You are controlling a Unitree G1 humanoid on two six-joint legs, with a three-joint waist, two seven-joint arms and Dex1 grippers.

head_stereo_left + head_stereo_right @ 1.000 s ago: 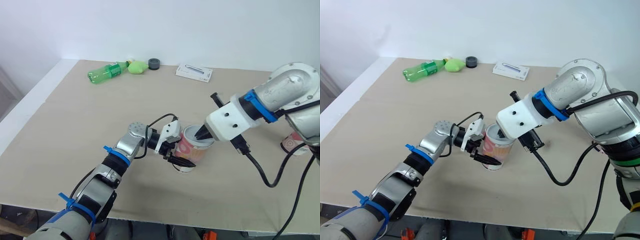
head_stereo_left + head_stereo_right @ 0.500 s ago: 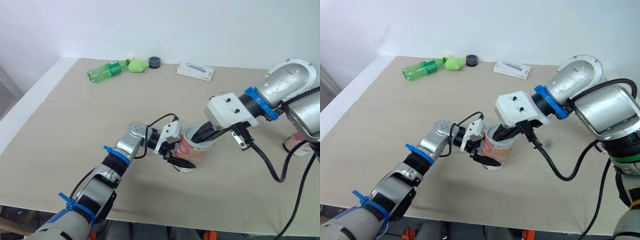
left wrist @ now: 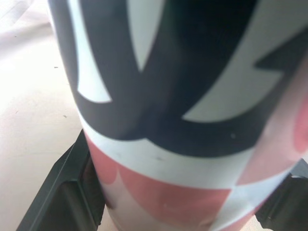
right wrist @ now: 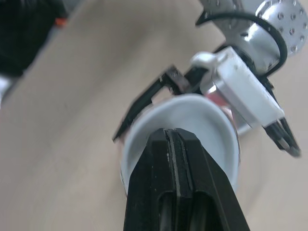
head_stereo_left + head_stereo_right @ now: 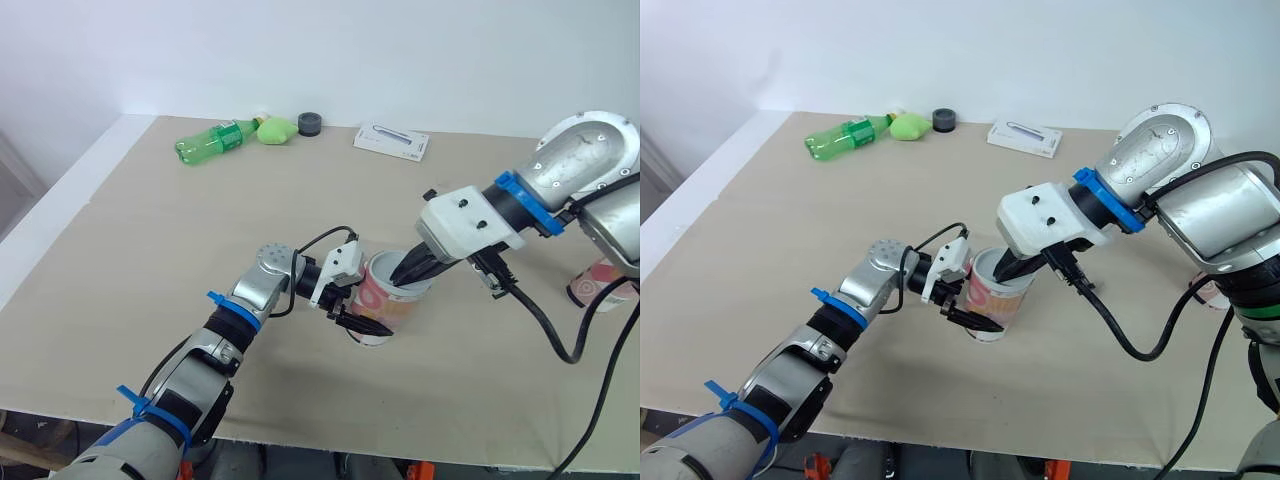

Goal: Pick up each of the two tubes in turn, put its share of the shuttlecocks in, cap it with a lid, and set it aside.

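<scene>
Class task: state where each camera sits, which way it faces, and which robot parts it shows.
Head eyes: on the head, facing down over the table; left gripper and right gripper show.
Left wrist: faces the tube clamped in its gripper.
Right wrist: faces along its shut gripper into the tube's mouth.
All share the tube.
</scene>
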